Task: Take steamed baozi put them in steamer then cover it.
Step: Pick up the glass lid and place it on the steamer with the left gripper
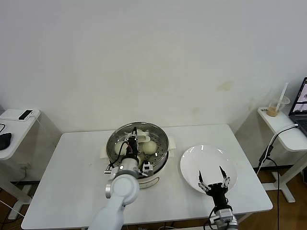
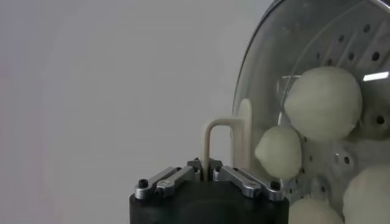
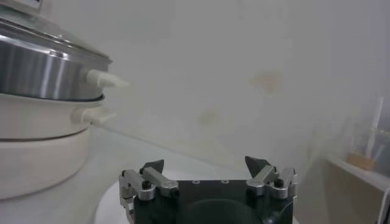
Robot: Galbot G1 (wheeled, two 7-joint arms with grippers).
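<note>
The steamer (image 1: pixel 162 154) stands mid-table on its white cooker base (image 1: pixel 152 181). The glass cover (image 1: pixel 148 130) lies over it, with steamed baozi (image 1: pixel 150 147) showing through the glass. My left gripper (image 1: pixel 136 142) is above the steamer, shut on the cover's cream handle (image 1: pixel 143 139). In the left wrist view my left gripper (image 2: pixel 207 165) pinches the handle (image 2: pixel 222 130), and several baozi (image 2: pixel 323 103) show behind the cover (image 2: pixel 268 73). My right gripper (image 1: pixel 214 184) is open and empty over the white plate (image 1: pixel 208 160). It also shows in the right wrist view (image 3: pixel 206 167), with the steamer (image 3: pixel 42 67) off to one side.
The white table (image 1: pixel 72 163) holds the cooker and plate. A side table at the left carries a phone (image 1: pixel 25 114) and a mouse (image 1: pixel 4 140). A side table at the right holds a drink cup with a straw (image 1: pixel 277 108) and a laptop (image 1: pixel 300 103).
</note>
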